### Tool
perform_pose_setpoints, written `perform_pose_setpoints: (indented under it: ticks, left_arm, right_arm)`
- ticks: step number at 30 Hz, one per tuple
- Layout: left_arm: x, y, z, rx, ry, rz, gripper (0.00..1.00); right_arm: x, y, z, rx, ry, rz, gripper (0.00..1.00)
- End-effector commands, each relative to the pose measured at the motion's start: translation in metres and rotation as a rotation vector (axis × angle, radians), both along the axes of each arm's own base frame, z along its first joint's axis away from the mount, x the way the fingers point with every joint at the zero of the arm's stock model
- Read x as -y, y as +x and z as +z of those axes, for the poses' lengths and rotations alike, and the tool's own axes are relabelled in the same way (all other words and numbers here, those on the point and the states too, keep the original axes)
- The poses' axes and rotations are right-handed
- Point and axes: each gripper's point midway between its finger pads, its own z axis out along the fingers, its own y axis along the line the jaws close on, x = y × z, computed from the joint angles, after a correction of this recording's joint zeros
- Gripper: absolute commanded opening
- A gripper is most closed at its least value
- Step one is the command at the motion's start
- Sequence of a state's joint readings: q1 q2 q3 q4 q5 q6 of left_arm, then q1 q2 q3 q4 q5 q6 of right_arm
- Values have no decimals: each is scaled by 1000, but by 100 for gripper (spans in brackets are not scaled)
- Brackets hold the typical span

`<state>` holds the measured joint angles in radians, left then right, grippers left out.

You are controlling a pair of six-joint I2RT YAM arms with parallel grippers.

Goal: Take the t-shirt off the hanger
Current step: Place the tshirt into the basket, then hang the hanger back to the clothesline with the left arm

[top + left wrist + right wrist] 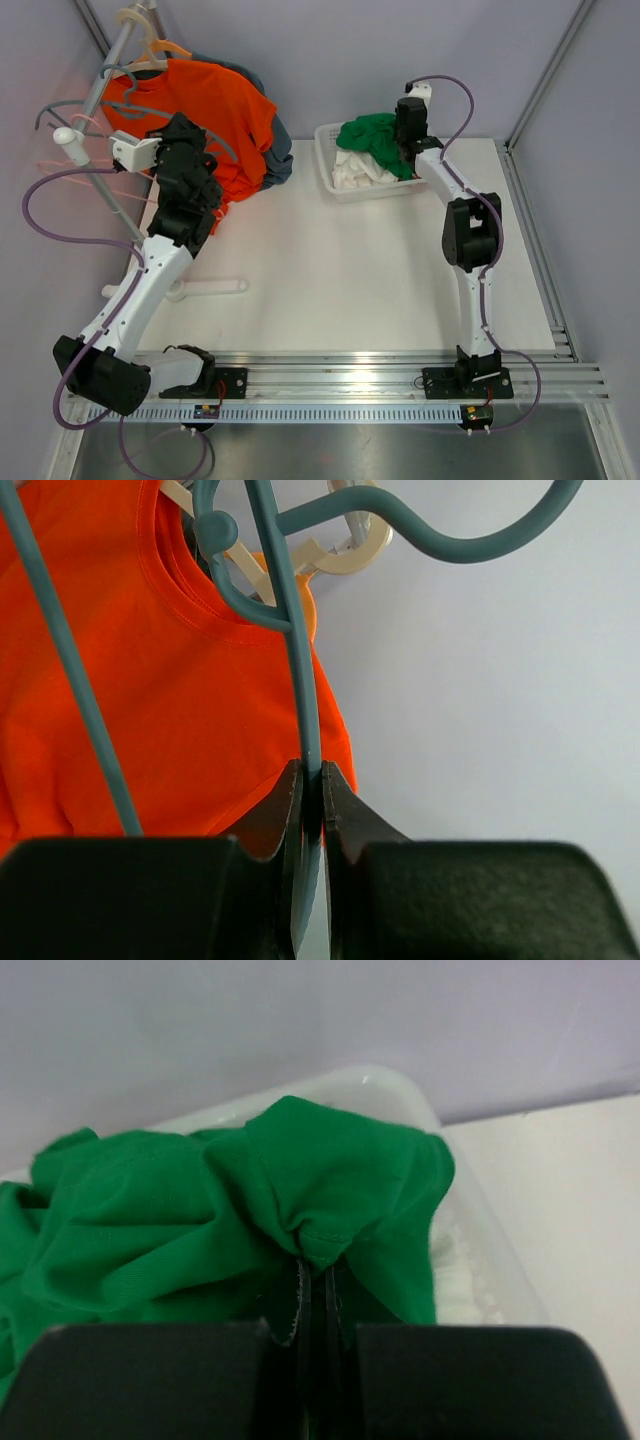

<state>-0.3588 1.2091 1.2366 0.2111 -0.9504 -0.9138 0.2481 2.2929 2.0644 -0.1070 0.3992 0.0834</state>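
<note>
Bright, even overhead light washes the white table (330, 270), shadows on it soft and faint, glare streaking the metal rail (380, 372) along its near edge, while both wrist views blur in their closest foreground.

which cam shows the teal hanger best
Left wrist: the teal hanger runs close and sharp up the frame, pinched between the left fingers, with the orange t-shirt behind it. Top external shows only thin wire across the shirt. Right wrist shows none of it, only a green garment.

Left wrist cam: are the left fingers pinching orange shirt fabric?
No, the left fingers are closed on the thin bar of the teal hanger, with the orange t-shirt hanging behind it.
</note>
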Motion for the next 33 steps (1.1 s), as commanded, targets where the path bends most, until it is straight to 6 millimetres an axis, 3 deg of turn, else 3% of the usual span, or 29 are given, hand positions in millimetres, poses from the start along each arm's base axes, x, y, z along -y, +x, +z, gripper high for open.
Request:
perform_pose_setpoints:
  ticks: [1, 6, 9, 13, 16, 20, 24, 33]
  left_arm:
    - [-11, -6, 28, 72, -30, 32, 0]
    - [-16, -5, 19, 49, -41, 57, 0]
    - [-19, -3, 18, 40, -44, 49, 0]
    - [-25, 3, 9, 12, -57, 60, 0]
    - [-28, 2, 6, 8, -65, 68, 0]
    - [-34, 5, 1, -13, -68, 63, 0]
    - [-40, 4, -3, -17, -78, 76, 0]
    - [-46, 1, -8, -19, -87, 88, 0]
  right_arm:
    - [-21, 2, -50, -66, 81, 12, 0]
    - [-23, 0, -88, -138, 121, -11, 0]
    - [-26, 1, -69, -97, 152, -8, 0]
    - [-21, -18, -43, 1, 188, -4, 2]
    - [-18, -26, -31, 29, 178, -10, 12]
    - [-13, -32, -25, 48, 155, -22, 46]
    - [-13, -35, -12, 76, 157, -27, 70]
    - [-10, -50, 22, 151, 160, -31, 79]
